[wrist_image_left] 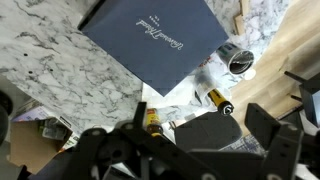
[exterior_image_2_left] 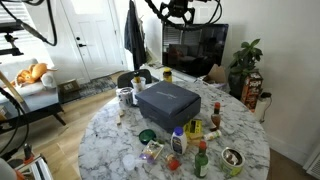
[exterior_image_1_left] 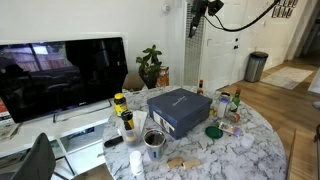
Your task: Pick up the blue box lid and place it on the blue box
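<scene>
Dark fingers (wrist_image_left: 272, 140) span the bottom edge of the wrist view, spread wide and holding nothing. At upper centre of that view, the blue box lid (wrist_image_left: 155, 40) shows its pale script. In both exterior views the lid sits mid-frame on the blue box (exterior_image_1_left: 185, 120) (exterior_image_2_left: 160, 112), which stands on the marble desk (exterior_image_1_left: 250, 150).

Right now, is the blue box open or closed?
Closed: the blue box lid covers the blue box, no dark interior showing.

Both exterior cameras stood well back, facing the marble table (exterior_image_1_left: 255, 145) from different sides, below the high gripper (exterior_image_1_left: 200, 13). The wrist camera looked steeply down from the gripper. All three shared the blue box lid (wrist_image_left: 155, 45).
</scene>
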Motion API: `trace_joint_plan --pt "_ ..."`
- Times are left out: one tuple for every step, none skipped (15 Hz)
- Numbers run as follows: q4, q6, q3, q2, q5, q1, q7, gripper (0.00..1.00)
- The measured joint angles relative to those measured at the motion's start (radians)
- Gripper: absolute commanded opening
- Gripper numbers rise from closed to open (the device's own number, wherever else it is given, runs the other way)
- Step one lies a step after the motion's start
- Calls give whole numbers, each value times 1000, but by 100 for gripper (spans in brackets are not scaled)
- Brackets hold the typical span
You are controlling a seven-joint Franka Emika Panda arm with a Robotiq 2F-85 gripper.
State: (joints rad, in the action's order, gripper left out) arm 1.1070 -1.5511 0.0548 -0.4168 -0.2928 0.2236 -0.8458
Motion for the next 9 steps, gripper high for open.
trace_joint_plan --pt "41 0 -4 32 0 8 -3 100" --pt "83 0 -8 63 -1 16 -7 100" --pt "124 -1 -13 94 -1 23 -17 100" --pt "165 -3 -16 125 -1 30 -34 100" --pt "202 -8 -20 154 -1 36 -48 100" --pt "229 -14 -22 175 -1 40 -56 100" --pt "248 -17 -23 189 -1 41 -59 100" --pt "259 -21 -23 197 -1 41 -60 100" --pt "266 -22 -22 200 -1 41 -60 100"
